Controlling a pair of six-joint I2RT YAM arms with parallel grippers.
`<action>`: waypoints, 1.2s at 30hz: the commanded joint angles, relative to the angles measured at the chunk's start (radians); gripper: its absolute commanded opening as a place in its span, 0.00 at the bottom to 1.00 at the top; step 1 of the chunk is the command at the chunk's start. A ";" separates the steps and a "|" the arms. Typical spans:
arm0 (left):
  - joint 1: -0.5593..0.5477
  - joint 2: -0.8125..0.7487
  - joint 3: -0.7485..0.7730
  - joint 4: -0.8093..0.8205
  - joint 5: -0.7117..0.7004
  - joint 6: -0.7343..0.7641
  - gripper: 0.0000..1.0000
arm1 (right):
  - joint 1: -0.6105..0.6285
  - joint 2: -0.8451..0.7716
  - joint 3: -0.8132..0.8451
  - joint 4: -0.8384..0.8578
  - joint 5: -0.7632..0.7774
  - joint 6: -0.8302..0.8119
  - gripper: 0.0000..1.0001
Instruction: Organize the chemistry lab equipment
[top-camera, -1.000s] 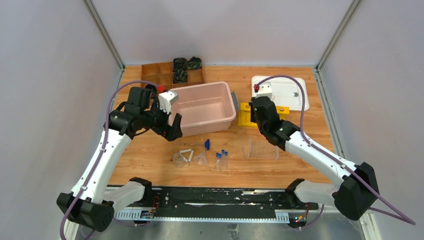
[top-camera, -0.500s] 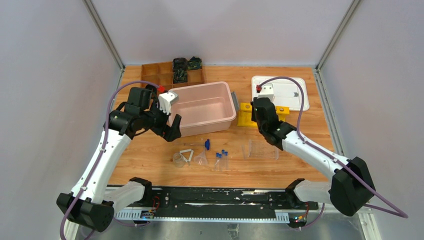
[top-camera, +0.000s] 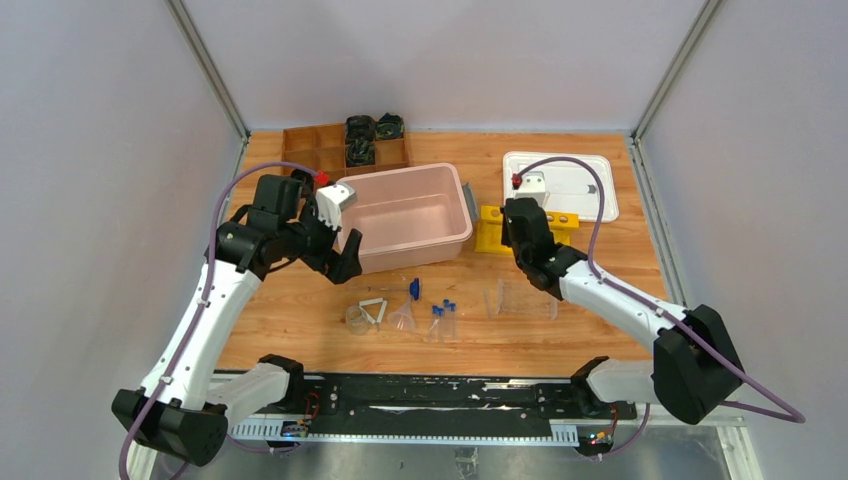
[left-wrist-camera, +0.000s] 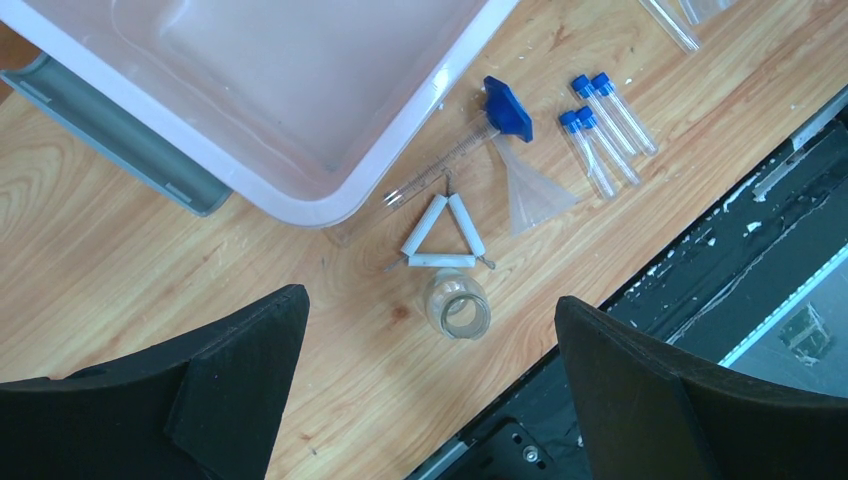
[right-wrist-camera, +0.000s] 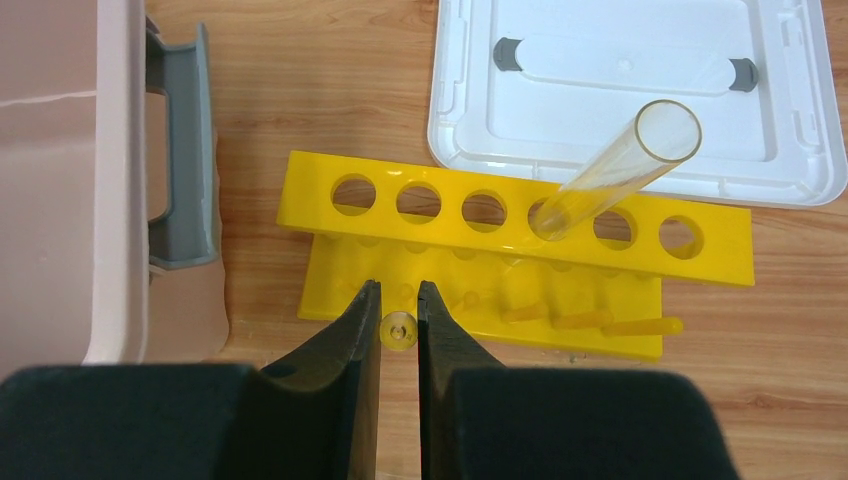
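On the wood lie a small clear beaker (top-camera: 356, 319) (left-wrist-camera: 457, 305), a white wire triangle (top-camera: 374, 309) (left-wrist-camera: 441, 235), a clear funnel (top-camera: 402, 318) (left-wrist-camera: 530, 190), a blue-tipped rod (top-camera: 414, 289) (left-wrist-camera: 507, 108), several blue-capped tubes (top-camera: 441, 318) (left-wrist-camera: 600, 130) and a clear rectangular tray (top-camera: 522, 298). My left gripper (top-camera: 345, 265) (left-wrist-camera: 430, 300) is wide open and empty, high above the beaker. My right gripper (top-camera: 512, 245) (right-wrist-camera: 399, 287) is closed to a narrow gap around a thin clear rod above the yellow tube rack (top-camera: 490, 228) (right-wrist-camera: 510, 215). One uncapped clear tube (right-wrist-camera: 620, 170) leans in a rack hole.
A large pink bin (top-camera: 415, 255) (left-wrist-camera: 300, 205) with a grey handle (right-wrist-camera: 185, 170) stands left of the rack. Its white lid (top-camera: 590, 185) (right-wrist-camera: 620, 110) lies behind the rack. A brown compartment box (top-camera: 330, 148) sits at the back left. The black rail runs along the table's near edge.
My right arm's elbow and wrist have shifted slightly left over the rack. The left arm has barely moved. The loose items lie where they were.
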 joint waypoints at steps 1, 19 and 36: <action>-0.004 -0.022 0.029 -0.005 0.017 0.015 1.00 | -0.020 0.001 -0.013 0.036 -0.003 0.030 0.00; -0.004 -0.032 0.032 -0.005 0.026 0.028 1.00 | -0.032 0.025 -0.010 0.084 0.011 0.005 0.00; -0.004 -0.031 0.038 -0.005 0.026 0.042 1.00 | -0.034 0.089 -0.040 0.122 0.020 0.012 0.00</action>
